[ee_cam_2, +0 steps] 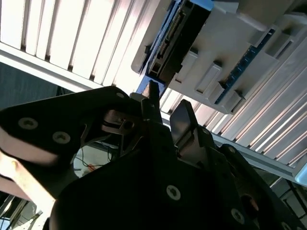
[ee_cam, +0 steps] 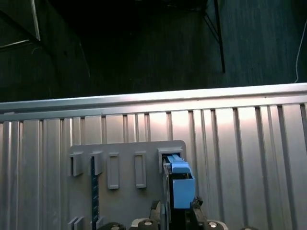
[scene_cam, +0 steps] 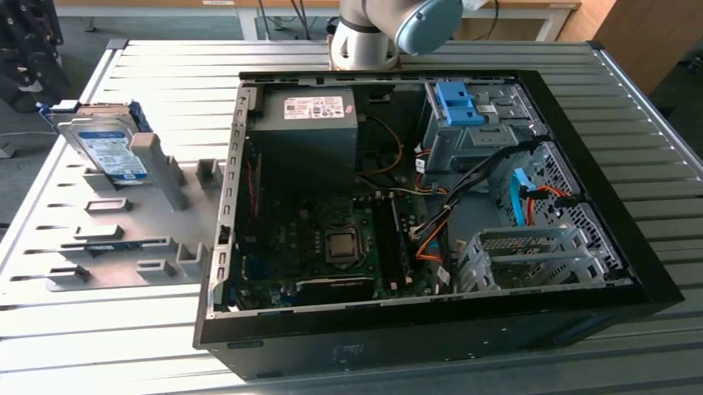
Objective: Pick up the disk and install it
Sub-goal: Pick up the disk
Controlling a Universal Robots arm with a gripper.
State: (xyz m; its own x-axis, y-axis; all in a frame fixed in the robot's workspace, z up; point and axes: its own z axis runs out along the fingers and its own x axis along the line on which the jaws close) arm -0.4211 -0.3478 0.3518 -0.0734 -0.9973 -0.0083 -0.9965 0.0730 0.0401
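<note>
Tool (ee_cam_2: pixel 168 109), jaws apart, faces disk (scene_cam: pixel 110 152) standing in grey rack (scene_cam: pixel 123 239) slot

The disk (scene_cam: pixel 107 152) is glossy silver metal with blue plastic rails (ee_cam: pixel 181 189); the ribbed worktop (scene_cam: pixel 176 74) is matt bare metal.

We look steeply down on the case (scene_cam: pixel 439 350) in the exterior view, with the rack (scene_cam: pixel 143 239) at the exterior view's left. Both wrist views sit close to that rack, sharing it and the disk (ee_cam: pixel 180 189).
</note>
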